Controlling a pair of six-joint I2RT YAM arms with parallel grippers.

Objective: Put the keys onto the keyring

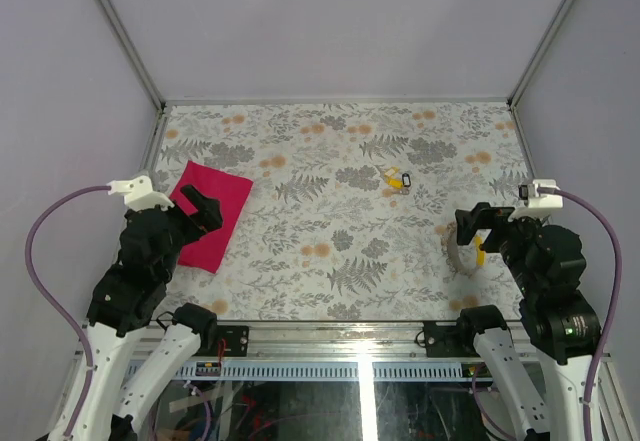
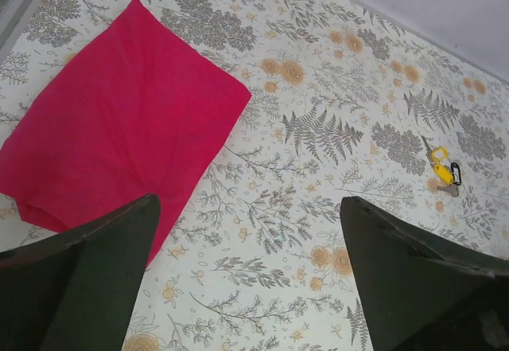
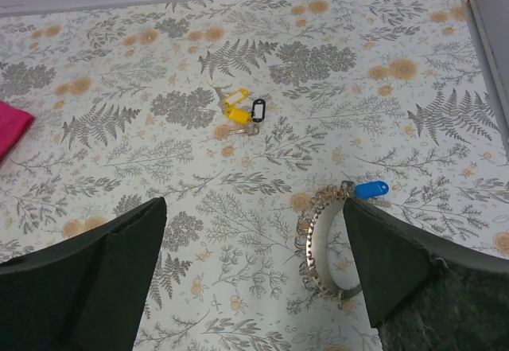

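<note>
Left claw point(image 2: 248, 204) and right claw point(image 3: 253, 204) gape wide, empty. Only the right wrist view shows a blue key point(image 3: 371, 189) touching the keyring point(image 3: 306, 243) at 1 o'clock (yellow keys point(image 3: 237, 112) lie toward 11)

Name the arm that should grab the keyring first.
Right. The open right tool hangs beside the keyring; the left tool is at the pink cloth, far from it.

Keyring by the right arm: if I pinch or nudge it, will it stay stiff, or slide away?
Probably stiff: the keyring looks like a ribbed metal band holding its round shape. It seems to lie flat on the smooth patterned table, so a nudge may skid it rather than roll it. The blue key at its rim would likely drag along.
</note>
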